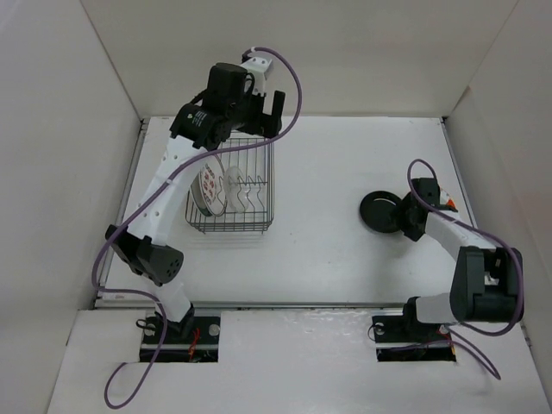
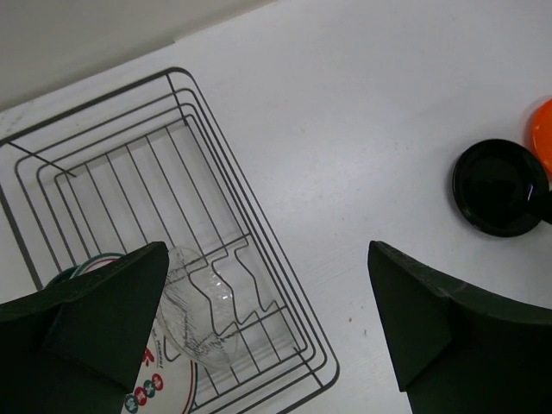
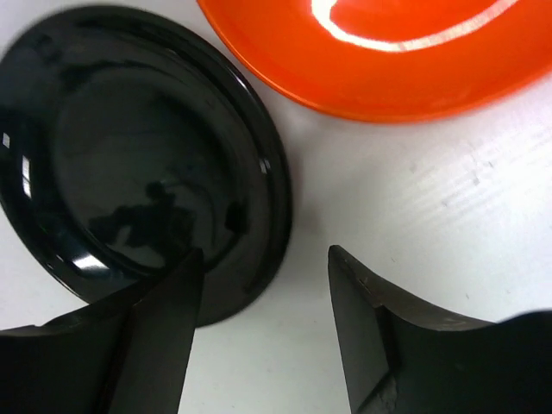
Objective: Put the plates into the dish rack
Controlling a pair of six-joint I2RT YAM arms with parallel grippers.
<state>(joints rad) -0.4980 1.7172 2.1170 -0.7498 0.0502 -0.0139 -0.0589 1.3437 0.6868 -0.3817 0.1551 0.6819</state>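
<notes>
Currently | step: right gripper (image 3: 263, 302) is straddling the rim of the glossy black round plate (image 3: 129, 147) on the table, jaws apart, not yet clamping | round orange plate (image 3: 388, 60) is lying just beside | left gripper (image 2: 267, 250) is hovering, fingers wide apart, over the dark grey wire dish rack (image 1: 269, 185) | next: likely needing a firm pinch on the rim before lifting.

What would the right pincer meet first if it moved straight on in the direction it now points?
Probably the rim of the black plate: the right pincer straddles that edge, one finger above the plate, the other above the table. Depth is unclear.
</notes>
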